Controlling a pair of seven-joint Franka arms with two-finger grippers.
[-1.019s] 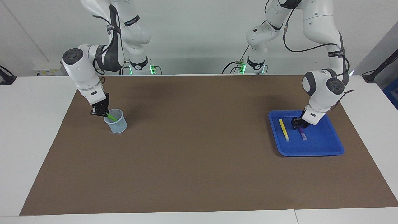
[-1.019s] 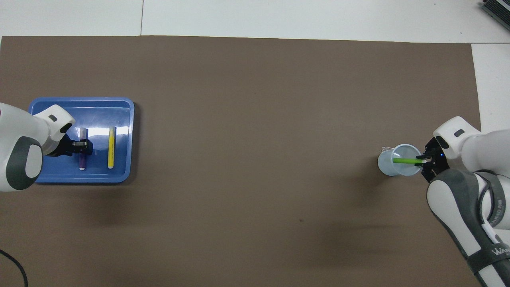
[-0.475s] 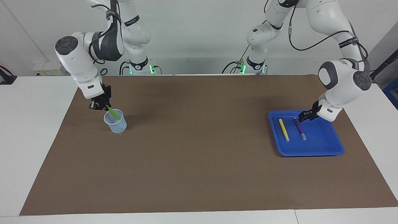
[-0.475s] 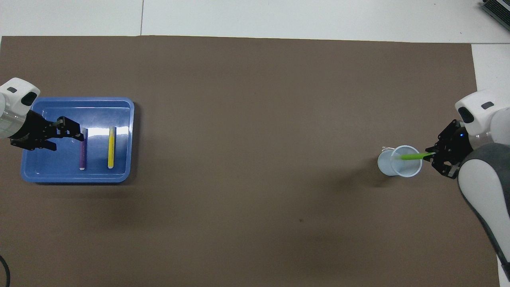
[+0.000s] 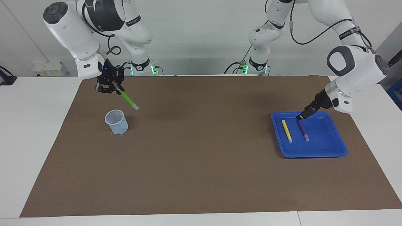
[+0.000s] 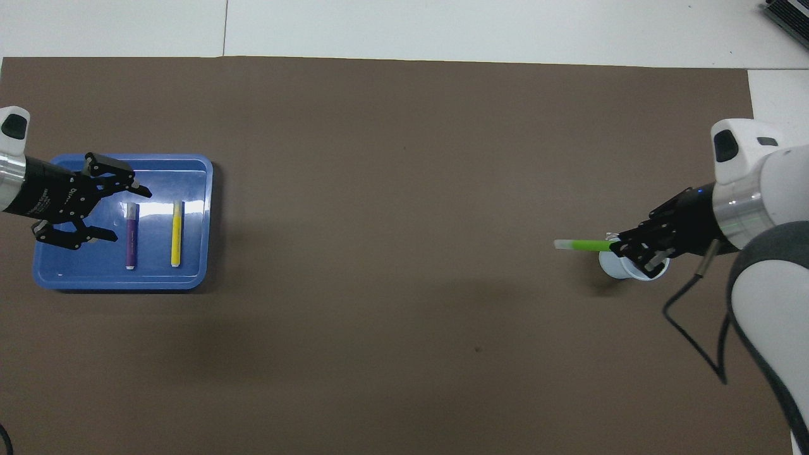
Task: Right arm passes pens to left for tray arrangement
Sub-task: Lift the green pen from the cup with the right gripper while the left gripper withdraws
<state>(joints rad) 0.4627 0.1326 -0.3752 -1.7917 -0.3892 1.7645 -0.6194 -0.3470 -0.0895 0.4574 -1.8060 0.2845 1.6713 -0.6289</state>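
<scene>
My right gripper [image 5: 116, 90] is shut on the whitish-tipped bright green pen [image 5: 127, 99] and holds it slanted in the air above the cup, with the free end pointing toward the table's middle [image 6: 581, 244]. The blue tray [image 5: 326, 147] lies toward the left arm's end of the table. In it the yellow pen [image 5: 286, 131] and the purple pen [image 5: 303, 130] lie side by side. My left gripper [image 6: 131, 216] hangs open over the tray, well above the purple pen [image 6: 131, 243], with nothing between its fingers.
A small translucent pale-blue cup [image 5: 116, 121] stands upright on the brown mat toward the right arm's end; in the overhead view the right gripper [image 6: 618, 248] partly covers it. The green-lit bases of my two white arms stand at the robots' edge.
My right gripper has lifted the green pen out of the cup and up. My left gripper has let go of the purple pen in the tray, opened and risen.
</scene>
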